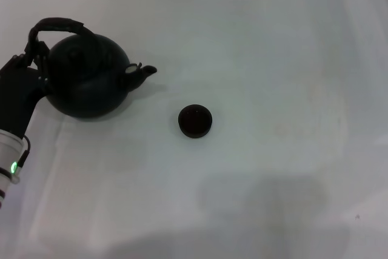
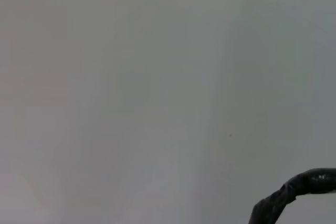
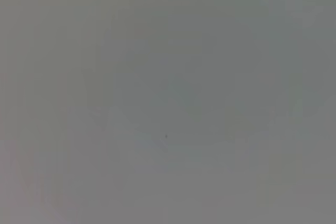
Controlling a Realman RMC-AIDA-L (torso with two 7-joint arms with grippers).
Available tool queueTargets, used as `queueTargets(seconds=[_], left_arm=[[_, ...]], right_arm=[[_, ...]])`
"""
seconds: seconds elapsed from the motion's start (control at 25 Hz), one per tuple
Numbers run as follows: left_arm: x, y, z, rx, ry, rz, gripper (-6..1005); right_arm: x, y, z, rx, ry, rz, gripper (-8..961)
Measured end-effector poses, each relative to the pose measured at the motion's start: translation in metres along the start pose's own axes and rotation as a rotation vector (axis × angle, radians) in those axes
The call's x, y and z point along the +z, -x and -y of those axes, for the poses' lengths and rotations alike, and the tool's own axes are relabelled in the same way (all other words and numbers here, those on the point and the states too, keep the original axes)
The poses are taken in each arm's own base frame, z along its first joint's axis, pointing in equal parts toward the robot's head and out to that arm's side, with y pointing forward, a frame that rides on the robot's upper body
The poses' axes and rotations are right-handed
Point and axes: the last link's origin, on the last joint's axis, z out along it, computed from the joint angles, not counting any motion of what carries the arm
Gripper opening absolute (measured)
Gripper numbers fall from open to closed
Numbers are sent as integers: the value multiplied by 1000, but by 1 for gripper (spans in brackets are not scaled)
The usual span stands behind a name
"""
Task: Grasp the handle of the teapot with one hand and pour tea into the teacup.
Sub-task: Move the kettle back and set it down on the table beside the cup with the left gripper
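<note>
the left gripper (image 1: pixel 35 53) sits at the handle (image 1: pixel 57 25) of the teapot (image 1: pixel 88 77); whether it grips, i cannot tell. the pot is tilted, spout toward the teacup (image 1: pixel 194 121), which stands well apart. pouring is not yet done.

Count: 1 teapot (image 1: pixel 88 80), with 1 handle (image 1: pixel 57 25), 1 spout (image 1: pixel 145 72); handle also shows as a single dark arc in left wrist view (image 2: pixel 294 192). 1 teacup (image 1: pixel 195 121). 1 arm in head view, the left (image 1: pixel 18 113), with 1 green LED (image 1: pixel 13 167) lit on it. 1 surface (image 1: pixel 273 59) under everything. Right wrist view: 0 objects, just surface (image 3: pixel 168 77). Totals: 2 vessels, 1 arm, 1 surface
</note>
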Motion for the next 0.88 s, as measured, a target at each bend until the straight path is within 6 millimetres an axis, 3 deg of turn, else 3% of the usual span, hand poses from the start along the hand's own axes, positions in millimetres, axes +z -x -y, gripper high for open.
queueTargets(seconds=[0.36,0.88], left_arm=[[-1,3,1,5,-6,16,125],[-2,4,-1,11,6,25,265]], right_arm=[[0,0,0,-1,0,1,811],[1,2,2,-4,-2,6,811]])
